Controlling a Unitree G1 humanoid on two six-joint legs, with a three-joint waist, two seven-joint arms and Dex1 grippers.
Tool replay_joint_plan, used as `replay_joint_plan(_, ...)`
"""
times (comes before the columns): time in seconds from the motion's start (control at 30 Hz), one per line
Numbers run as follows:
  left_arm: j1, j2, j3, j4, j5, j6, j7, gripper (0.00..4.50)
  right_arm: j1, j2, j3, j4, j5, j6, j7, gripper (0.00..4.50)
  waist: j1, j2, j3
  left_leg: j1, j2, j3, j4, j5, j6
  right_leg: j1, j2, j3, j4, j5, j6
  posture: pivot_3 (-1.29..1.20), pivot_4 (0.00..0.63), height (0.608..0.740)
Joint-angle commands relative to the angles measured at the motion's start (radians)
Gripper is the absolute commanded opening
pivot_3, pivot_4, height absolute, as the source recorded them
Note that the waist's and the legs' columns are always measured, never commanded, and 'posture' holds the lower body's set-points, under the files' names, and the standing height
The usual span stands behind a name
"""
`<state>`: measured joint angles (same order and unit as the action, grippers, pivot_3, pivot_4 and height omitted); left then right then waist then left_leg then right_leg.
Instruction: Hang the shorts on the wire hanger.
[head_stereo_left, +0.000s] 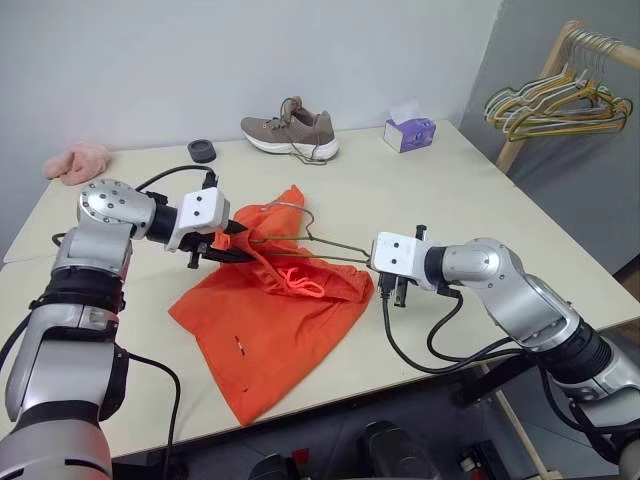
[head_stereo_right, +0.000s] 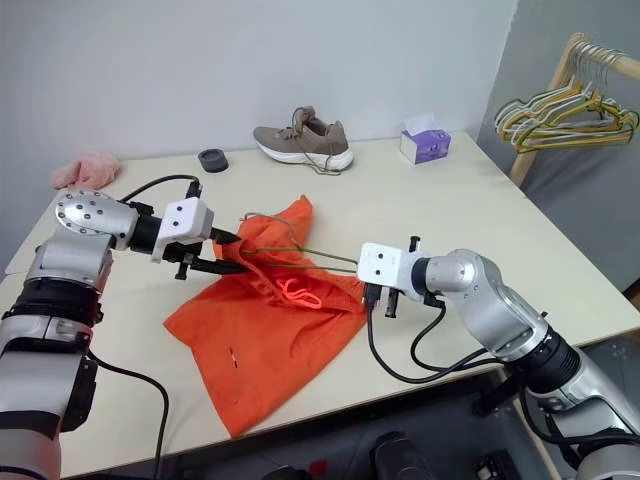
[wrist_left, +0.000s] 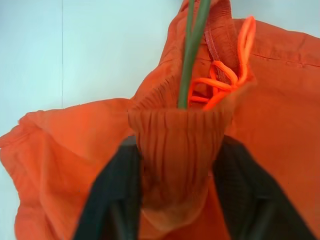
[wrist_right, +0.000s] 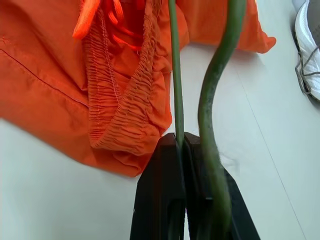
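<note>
Your left gripper (head_stereo_left: 232, 244) sat left of centre in the head view, its black fingers (wrist_left: 112, 200) closing on a gathered fold of the waistband of the shorts (head_stereo_left: 275, 340). From the left wrist you could see that fold bunched between the two fingers, with the wire running up behind it. The shorts lay spread across the middle of the table (head_stereo_left: 500, 240), the bulk of the orange fabric trailing toward the lower centre of the frame, the drawstring loop (head_stereo_left: 300, 283) curled on top just right of your left gripper.

Your right gripper (head_stereo_left: 385, 268) was at centre right, fingers pressed tight together on the wire hanger (head_stereo_left: 300, 238). The right wrist view showed one strand of the wire (wrist_right: 176, 90) clamped between the closed fingers and a second strand passing just beside them. The hanger stretched from that grip leftward into the waistband opening, its curved end lifted over the upper corner of the shorts.

Farther back, a shoe (head_stereo_left: 290, 130) sat at top centre, a purple tissue box (head_stereo_left: 410, 132) to its right, a small dark round object (head_stereo_left: 203, 150) to its left, a pink cloth (head_stereo_left: 78, 162) at upper left. Coloured hangers (head_stereo_left: 560, 100) hung on a rack at upper right.
</note>
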<state>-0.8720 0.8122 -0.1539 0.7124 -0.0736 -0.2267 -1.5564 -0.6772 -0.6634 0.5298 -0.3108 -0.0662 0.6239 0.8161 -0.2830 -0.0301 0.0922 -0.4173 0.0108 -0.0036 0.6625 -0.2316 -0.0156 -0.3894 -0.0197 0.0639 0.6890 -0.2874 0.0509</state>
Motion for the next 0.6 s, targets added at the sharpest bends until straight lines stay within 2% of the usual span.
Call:
replay_joint_plan(0.03,-0.002,0.006,0.018,-0.04,-0.008,-0.001,0.006,0.78,-0.008,0.009,-0.054,-0.043,-0.007,-0.024,0.002,0.0,0.0,0.0,0.0,0.0,0.0,0.0,0.0,0.0,0.0,0.0,0.0,0.0,0.0,0.0,0.0,-0.28,0.025,0.74)
replay_joint_plan(0.1,0.006,0.008,0.018,-0.055,-0.012,0.011,0.001,0.16,-0.009,0.01,-0.055,-0.039,-0.009,-0.033,0.005,0.0,0.0,0.0,0.0,0.0,0.0,0.0,0.0,0.0,0.0,0.0,0.0,0.0,0.0,0.0,0.0,-0.28,0.023,0.74)
replay_joint_plan(0.13,0.009,0.009,0.018,-0.061,-0.014,0.016,-0.001,0.02,-0.009,0.011,-0.056,-0.037,-0.01,-0.037,0.006,0.0,0.0,0.0,0.0,0.0,0.0,0.0,0.0,0.0,0.0,0.0,0.0,0.0,0.0,0.0,0.0,-0.28,0.021,0.74)
replay_joint_plan(0.43,0.04,0.02,0.02,-0.128,-0.02,0.07,-0.012,0.02,0.016,-0.024,-0.061,-0.024,-0.012,-0.145,0.084,0.0,0.0,0.0,0.0,0.0,0.0,0.0,0.0,0.0,0.0,0.0,0.0,0.0,0.0,0.0,0.0,-0.27,0.018,0.74)
replay_joint_plan(0.57,0.045,0.028,0.025,-0.139,-0.016,0.085,-0.005,0.0,0.05,-0.072,-0.138,0.003,-0.007,-0.156,0.092,1.03,0.001,0.0,0.0,0.0,0.0,0.0,0.0,0.0,0.0,0.0,0.0,0.0,0.001,0.0,0.0,-0.27,0.019,0.74)
replay_joint_plan(0.6,0.048,0.03,0.028,-0.141,-0.015,0.089,0.002,0.0,0.074,-0.1,-0.158,0.012,-0.016,-0.163,0.09,1.42,0.003,0.0,0.0,0.0,0.0,0.0,0.0,0.0,0.0,0.0,0.0,-0.001,0.001,0.0,0.0,-0.27,0.022,0.74)
